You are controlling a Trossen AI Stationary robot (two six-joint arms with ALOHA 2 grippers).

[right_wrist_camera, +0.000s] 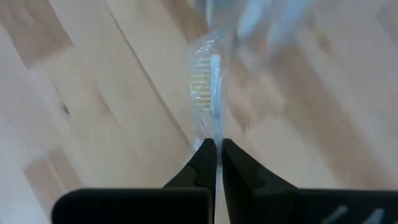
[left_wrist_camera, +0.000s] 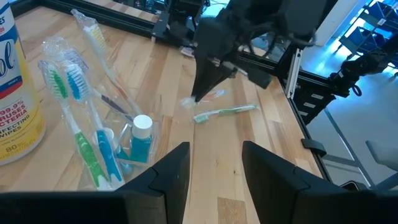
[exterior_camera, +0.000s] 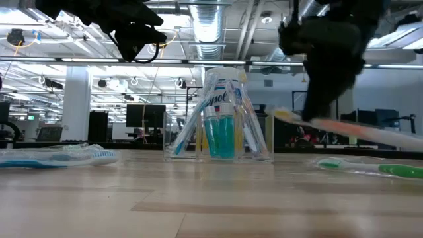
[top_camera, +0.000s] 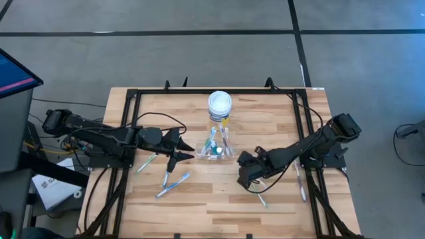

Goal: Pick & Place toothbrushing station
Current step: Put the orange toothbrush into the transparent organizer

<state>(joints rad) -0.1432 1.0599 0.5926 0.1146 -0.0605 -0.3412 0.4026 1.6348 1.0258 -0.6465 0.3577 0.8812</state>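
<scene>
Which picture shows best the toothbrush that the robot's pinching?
The right wrist view: the right gripper pinches the wrapped toothbrush close up, bristles clear. The low view shows it slanting, lifted off the table. The left wrist view shows it small; the high view mostly hides it.

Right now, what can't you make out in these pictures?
- High view: the right tool hides its own grip.
- Right wrist view: the held toothbrush blurs beyond its bristles.
- Low view: the cup's contents partly hide the jar's label.
- Left wrist view: the jar is cut off.
</scene>
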